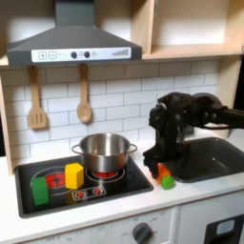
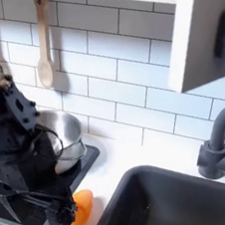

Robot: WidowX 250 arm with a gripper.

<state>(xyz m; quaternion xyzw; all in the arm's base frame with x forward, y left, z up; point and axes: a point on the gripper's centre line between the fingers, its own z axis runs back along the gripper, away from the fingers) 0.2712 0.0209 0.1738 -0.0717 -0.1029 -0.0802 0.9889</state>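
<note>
Between stove and sink | claw [image 1: 163,170] down on the table [image 1: 143,205], pinching carrot [image 1: 166,178], orange end lying flat | pot [image 1: 103,151] on burner behind | yellow block [image 1: 73,174], green block [image 1: 40,190] on stove.

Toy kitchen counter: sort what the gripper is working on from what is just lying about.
In hand:
- gripper, down at the counter between stove and sink
- orange-and-green toy carrot, right at the gripper's tips

Lying about:
- silver pot on the stove
- yellow block
- green block
- wooden spatula and wooden spoon on the wall
- sink
- faucet
</note>
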